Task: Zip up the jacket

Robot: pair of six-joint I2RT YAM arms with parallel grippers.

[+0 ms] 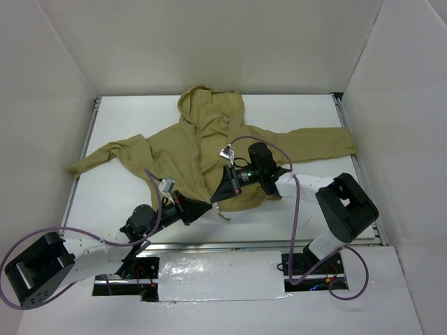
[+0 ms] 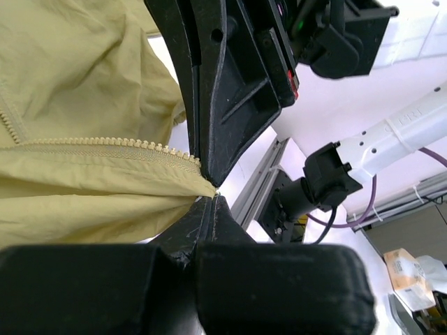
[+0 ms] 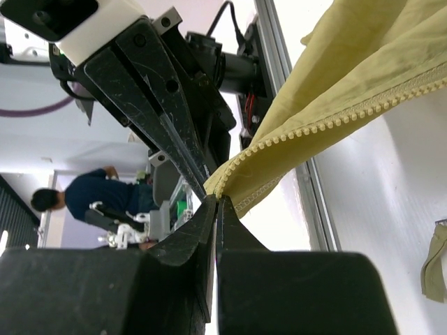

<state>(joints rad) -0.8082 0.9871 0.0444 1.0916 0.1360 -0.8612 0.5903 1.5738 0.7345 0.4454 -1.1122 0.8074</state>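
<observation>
Right now I am seeing the left gripper (image 2: 211, 200) pressing its black fingers fully together on a bottom corner of the olive-tan hooded fabric jacket (image 2: 77, 91), just where a bare row of zipper teeth (image 2: 105, 144) is ending. The right gripper (image 3: 218, 202) is likewise pinching tight on a hem corner, with a line of teeth running up and away to the right. From above, the two sets of fingertips are meeting almost tip to tip at the jacket's near hem. Each black gripper body is blocking much of the other wrist camera's view.

The jacket is lying spread on the white table (image 1: 105, 195), its hood pointing at the far wall and its sleeves stretching left and right. The right arm is reaching over the lower right of the cloth and hiding it.

Purple cables (image 1: 296, 209) are looping off both arms. An aluminium rail (image 1: 244, 245) is edging the table's near side, and a crinkled silver sheet (image 1: 216, 276) is lying between the bases. A person in a dark blue shirt (image 3: 105, 199) is showing in the background. Print on a cardboard box (image 2: 404, 264) is reading too blurred for me.
</observation>
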